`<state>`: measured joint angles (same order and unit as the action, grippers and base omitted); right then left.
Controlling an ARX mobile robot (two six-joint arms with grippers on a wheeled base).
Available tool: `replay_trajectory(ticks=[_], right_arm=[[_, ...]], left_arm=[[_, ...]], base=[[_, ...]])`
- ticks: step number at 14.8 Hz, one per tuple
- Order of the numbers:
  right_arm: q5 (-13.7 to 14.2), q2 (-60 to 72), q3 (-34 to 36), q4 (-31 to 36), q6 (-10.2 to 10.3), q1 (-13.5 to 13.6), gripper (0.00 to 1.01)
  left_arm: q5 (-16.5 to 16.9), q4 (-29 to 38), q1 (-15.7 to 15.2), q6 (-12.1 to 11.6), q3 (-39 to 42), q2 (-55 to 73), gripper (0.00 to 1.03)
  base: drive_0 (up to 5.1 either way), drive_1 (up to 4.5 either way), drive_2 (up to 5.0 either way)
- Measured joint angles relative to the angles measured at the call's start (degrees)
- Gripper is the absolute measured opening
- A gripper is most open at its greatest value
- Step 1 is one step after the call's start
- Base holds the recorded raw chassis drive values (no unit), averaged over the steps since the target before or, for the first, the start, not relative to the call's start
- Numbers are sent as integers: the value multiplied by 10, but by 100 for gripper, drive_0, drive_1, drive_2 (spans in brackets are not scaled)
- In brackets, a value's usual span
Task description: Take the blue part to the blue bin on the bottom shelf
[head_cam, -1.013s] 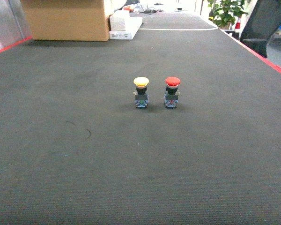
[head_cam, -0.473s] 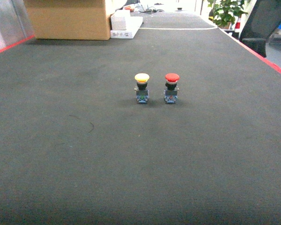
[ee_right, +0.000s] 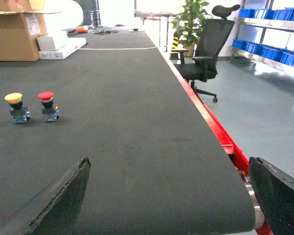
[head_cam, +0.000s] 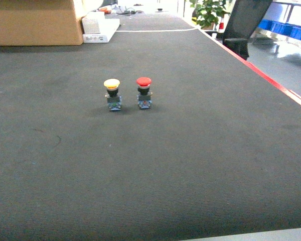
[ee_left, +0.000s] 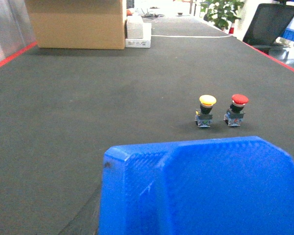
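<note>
A big blue plastic body (ee_left: 201,188) with a textured face and a rounded corner fills the bottom of the left wrist view. It hides the left gripper's fingers, and I cannot tell whether it is the blue part or a bin. My right gripper (ee_right: 169,166) hangs open over the belt's right end, with nothing between its dark fingers (ee_right: 63,196). Blue bins (ee_right: 269,49) sit on a steel rack far to the right, also seen as blue bins (head_cam: 291,31) in the head view. The bottom shelf cannot be made out. No arm shows in the head view.
A yellow push button (head_cam: 112,94) and a red push button (head_cam: 144,92) stand side by side on the dark belt (head_cam: 150,165). A cardboard box (head_cam: 35,22) and a white box (head_cam: 98,27) sit at the far end. A black office chair (ee_right: 206,54) stands past the red belt edge (head_cam: 271,83).
The head view has swung to the right. Both buttons have slid left in the picture, and the chair, the red edge and the blue bins have come further in.
</note>
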<state>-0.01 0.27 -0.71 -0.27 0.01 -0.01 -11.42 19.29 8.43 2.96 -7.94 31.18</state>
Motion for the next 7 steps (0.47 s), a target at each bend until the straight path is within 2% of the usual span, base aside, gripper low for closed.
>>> replay_trajectory(ticks=[7], right_arm=[[0,0,0,0,0,0,98]], left_arm=[[0,0,0,0,0,0,44]], base=[[-164,-164,-164]])
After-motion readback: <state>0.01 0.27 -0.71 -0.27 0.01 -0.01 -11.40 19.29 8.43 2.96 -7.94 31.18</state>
